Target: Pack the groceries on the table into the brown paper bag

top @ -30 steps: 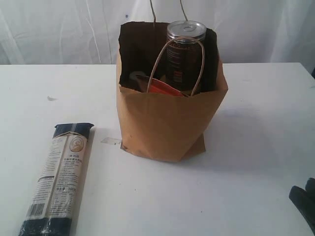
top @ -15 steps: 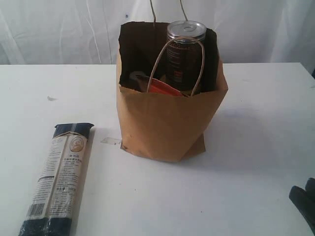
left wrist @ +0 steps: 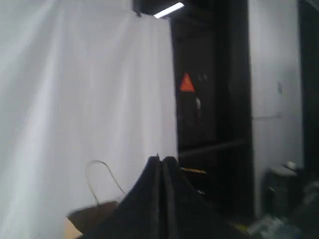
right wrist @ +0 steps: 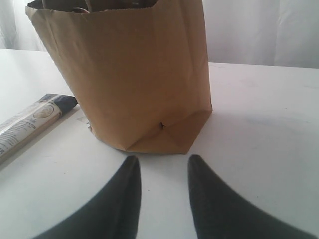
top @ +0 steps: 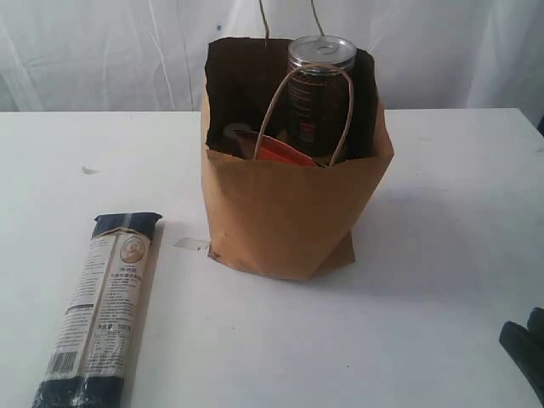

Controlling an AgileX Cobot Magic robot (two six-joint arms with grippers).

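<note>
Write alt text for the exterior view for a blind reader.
An upright brown paper bag stands mid-table, a silver-topped tin and something orange showing inside. A long dark-blue pasta packet lies flat on the white table to its left.

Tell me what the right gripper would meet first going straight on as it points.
Most likely the brown paper bag: the right gripper, open and empty, aims at its lower folded corner, with only bare table between. The pasta packet lies aside.

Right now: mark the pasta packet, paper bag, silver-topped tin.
pasta packet [top: 106,310], exterior view, label middle.
paper bag [top: 289,217], exterior view, front wall.
silver-topped tin [top: 321,48], exterior view, lid.
</note>
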